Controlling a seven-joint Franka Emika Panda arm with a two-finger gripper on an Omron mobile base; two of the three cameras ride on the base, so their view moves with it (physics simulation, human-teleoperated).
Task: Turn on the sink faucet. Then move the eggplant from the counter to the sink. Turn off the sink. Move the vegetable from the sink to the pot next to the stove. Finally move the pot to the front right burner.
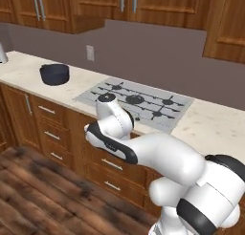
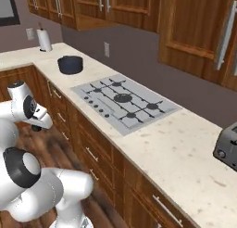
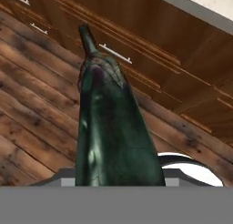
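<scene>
- Brown wooden cabinets run under a beige speckled stone counter [image 2: 185, 153], with a plank wood floor [image 1: 33, 191] in front of them.
- Hand view: a long, glossy, very dark eggplant [image 3: 111, 132] rises from between the fingers of the hand (the fingertips themselves are hidden behind it), stem pointing away, with the floor and drawer fronts behind it. I judge the hand to be clamped on the eggplant at a middling width.
- In both base views the arm is folded in front of the drawers, the hand above counter height, so the eggplant hangs over the floor and not over any basin or vessel.
- Progress, as a judgement: the vegetable is in transit. With the cooktop straight ahead, this looks like the carry towards the pot, which would put the tap steps and the rinse behind it, though nothing here confirms that.
- Left to do: drop the eggplant in the wide, round, dark blue-black pot [image 1: 54, 74], then shift that pot to the front right burner of the flat light grey stove [image 2: 125, 104].
- The pot sits on the counter to the left of the stove, near it but apart.
- Around: a white paper-towel roll [image 2: 44, 40] beyond the pot, a dark toaster [image 2: 227, 148] far right, a wall socket [image 1: 90, 52].
- In the way: not the counter edge; the hand is already higher than that.
</scene>
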